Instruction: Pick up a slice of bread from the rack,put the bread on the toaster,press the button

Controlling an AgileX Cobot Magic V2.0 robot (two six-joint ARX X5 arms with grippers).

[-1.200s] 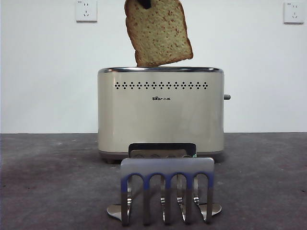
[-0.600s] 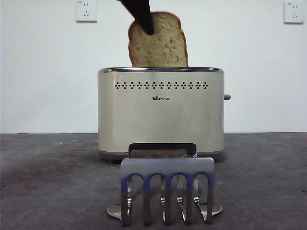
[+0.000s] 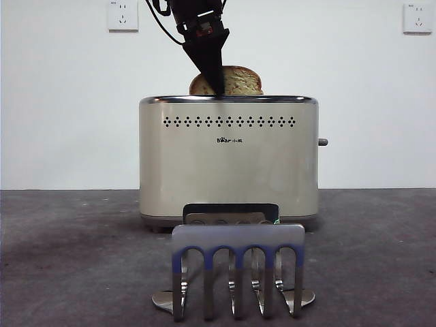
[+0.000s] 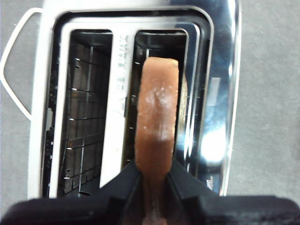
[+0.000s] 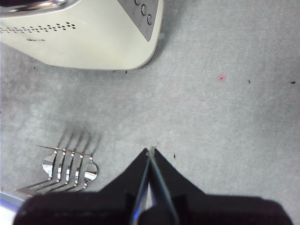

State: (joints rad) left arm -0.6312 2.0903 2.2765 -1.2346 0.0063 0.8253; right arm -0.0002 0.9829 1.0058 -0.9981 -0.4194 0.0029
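Observation:
My left gripper (image 3: pixel 212 78) comes down from above onto the cream toaster (image 3: pixel 228 160), shut on the brown slice of bread (image 3: pixel 235 82). The slice is lowered into a slot; only its domed top shows above the chrome rim. In the left wrist view the gripper (image 4: pixel 154 173) pinches the crust of the slice (image 4: pixel 157 112), which stands in one of the toaster's (image 4: pixel 220 93) two slots. The dark button (image 3: pixel 322 142) sticks out of the toaster's right end. The silver rack (image 3: pixel 235 269) stands empty in front. My right gripper (image 5: pixel 150 159) is shut and empty above the table.
The right wrist view shows the rack (image 5: pixel 65 166) and a corner of the toaster (image 5: pixel 93 42) on the grey table. A white cord (image 4: pixel 14 61) loops beside the toaster. Two white wall sockets (image 3: pixel 122 15) hang on the back wall.
The left gripper has come down with the slice, which has gone from tilted above the toaster to upright and sunk in a slot. The button sits slightly lower.

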